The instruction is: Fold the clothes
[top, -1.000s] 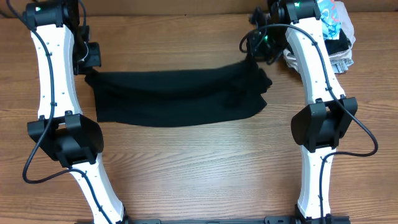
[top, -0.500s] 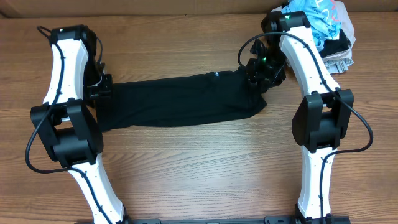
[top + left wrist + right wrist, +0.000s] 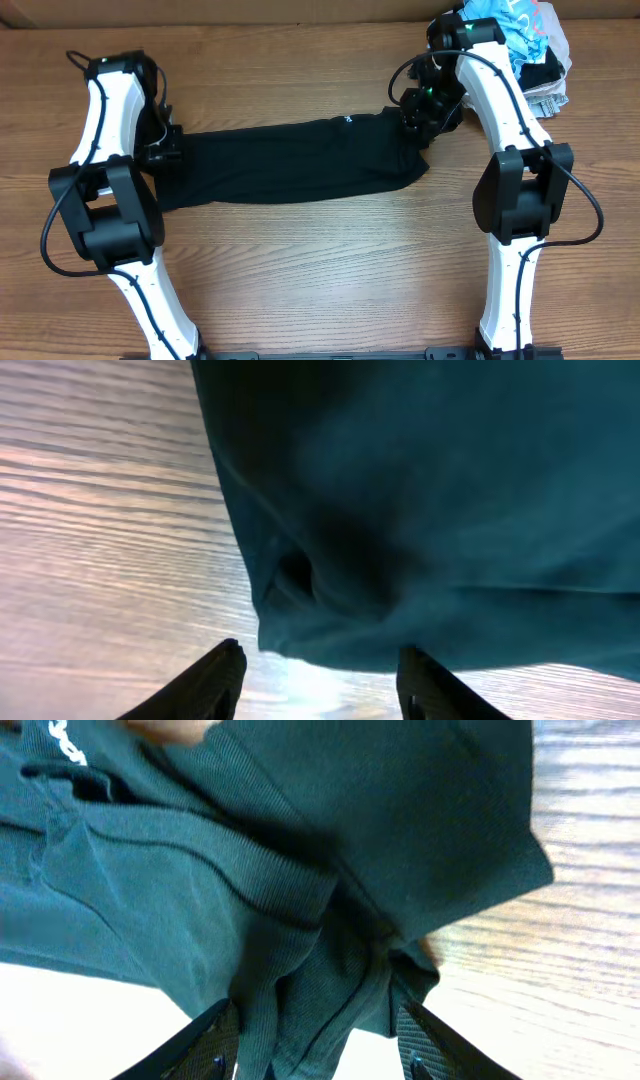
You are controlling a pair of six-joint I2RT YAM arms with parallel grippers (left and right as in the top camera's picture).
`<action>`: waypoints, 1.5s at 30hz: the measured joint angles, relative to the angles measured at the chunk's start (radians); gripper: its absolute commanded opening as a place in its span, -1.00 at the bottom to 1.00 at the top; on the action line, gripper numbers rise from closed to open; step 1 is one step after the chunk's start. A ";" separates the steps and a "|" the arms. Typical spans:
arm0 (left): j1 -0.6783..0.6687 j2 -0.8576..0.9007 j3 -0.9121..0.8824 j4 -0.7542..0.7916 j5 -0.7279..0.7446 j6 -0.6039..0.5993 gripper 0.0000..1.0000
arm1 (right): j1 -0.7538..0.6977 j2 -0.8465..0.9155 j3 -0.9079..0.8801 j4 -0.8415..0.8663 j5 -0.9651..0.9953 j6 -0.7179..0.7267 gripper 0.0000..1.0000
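Observation:
A black garment [image 3: 290, 160] lies as a long flat band across the table's middle, with small white lettering [image 3: 347, 118] near its back edge. My left gripper [image 3: 160, 155] hovers over its left end. In the left wrist view its jaws [image 3: 320, 660] stand open, and the cloth's [image 3: 430, 490] corner lies just beyond the fingertips, not between them. My right gripper [image 3: 418, 110] is over the bunched right end. Its jaws [image 3: 318, 1025] stand open with loose folds of the cloth [image 3: 250, 870] lying between the fingers.
A pile of other clothes [image 3: 530, 45], blue, black and white, sits at the back right corner just behind the right arm. Bare wooden table [image 3: 320, 260] stretches in front of the garment.
Both grippers have opened and let go of the garment. Its back edge, held up a second ago, now lies flat in a narrower band. Both arms have come in towards its ends.

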 measured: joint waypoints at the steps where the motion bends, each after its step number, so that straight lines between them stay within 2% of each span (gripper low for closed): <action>1: 0.010 0.000 -0.012 0.006 0.011 0.007 0.08 | 0.000 0.000 0.000 0.005 0.000 0.000 0.04; 3: 0.037 0.000 -0.032 0.032 0.042 0.027 0.08 | 0.000 -0.002 0.000 0.022 -0.001 0.002 0.09; 4: 0.053 0.000 -0.044 0.049 0.057 0.037 0.08 | 0.002 -0.011 -0.001 0.057 -0.002 0.000 0.27; 8: 0.111 -0.005 -0.106 0.142 0.108 0.064 0.11 | 0.003 -0.068 -0.006 0.131 -0.002 0.004 0.48; 15: 0.137 -0.045 -0.268 0.348 0.173 0.121 0.14 | 0.010 -0.280 -0.002 0.115 0.001 0.000 0.54; 19: 0.135 -0.102 -0.366 0.478 0.208 0.154 0.10 | 0.010 -0.322 0.002 0.098 0.012 0.000 0.54; 21: 0.135 -0.123 -0.404 0.543 0.238 0.172 -0.03 | 0.010 -0.320 0.002 0.099 0.018 0.000 0.54; 22: 0.133 -0.130 -0.418 0.570 0.251 0.181 -0.19 | 0.010 -0.319 0.002 0.099 0.019 0.000 0.54; 24: 0.128 -0.138 -0.439 0.606 0.276 0.195 -0.77 | 0.010 -0.319 0.002 0.099 0.022 0.000 0.54; 25: 0.124 -0.139 -0.446 0.620 0.297 0.205 -0.92 | 0.010 -0.319 0.002 0.100 0.023 0.000 0.54; 32: 0.117 -0.140 -0.454 0.641 0.337 0.220 -0.92 | 0.010 -0.319 0.002 0.099 0.026 0.001 0.53; 37: 0.117 -0.134 -0.426 0.601 0.332 0.203 -0.92 | 0.010 -0.319 0.002 0.098 0.025 0.000 0.53; 45: 0.126 -0.179 -0.366 0.502 0.190 0.195 -0.92 | 0.010 -0.319 0.002 0.093 0.025 0.000 0.53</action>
